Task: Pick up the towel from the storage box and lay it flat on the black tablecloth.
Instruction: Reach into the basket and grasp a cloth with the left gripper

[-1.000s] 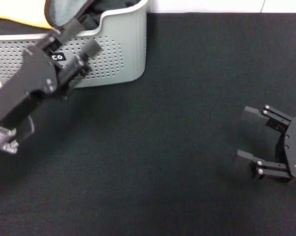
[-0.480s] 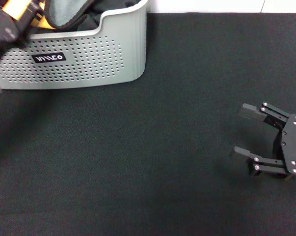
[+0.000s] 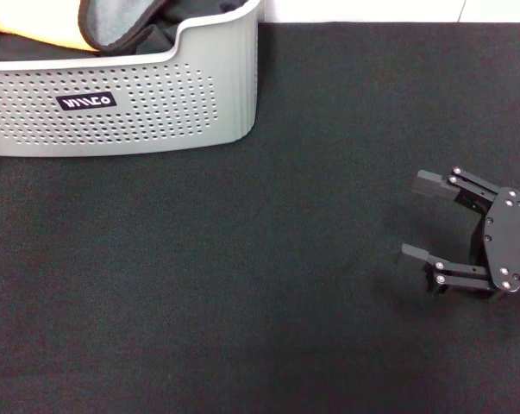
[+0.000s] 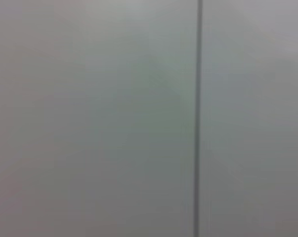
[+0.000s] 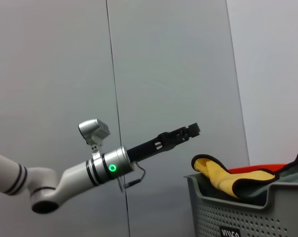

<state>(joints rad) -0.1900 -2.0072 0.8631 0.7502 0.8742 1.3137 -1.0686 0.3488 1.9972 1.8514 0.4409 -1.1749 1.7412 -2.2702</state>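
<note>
Here the towel (image 3: 65,26) sits bunched in the box (image 3: 156,103), yellow side and grey side both showing above the rim, with a yellow fold draped over one corner in the right wrist view. The box stands at the far left corner of the tablecloth (image 3: 268,276), its black label facing the robot. The right gripper (image 3: 421,217) hovers low over the tablecloth near its right edge, well apart from the box, its two fingers spread wide with nothing between them. The left gripper (image 5: 191,131) is out of the head view; the right wrist view shows it raised high on an outstretched arm, level with or above the box rim and off to the box's side, clear of the towel. Whether its fingers are apart or together cannot be told. The left wrist view shows only a plain grey wall (image 4: 89,118) with a dark vertical seam.
</note>
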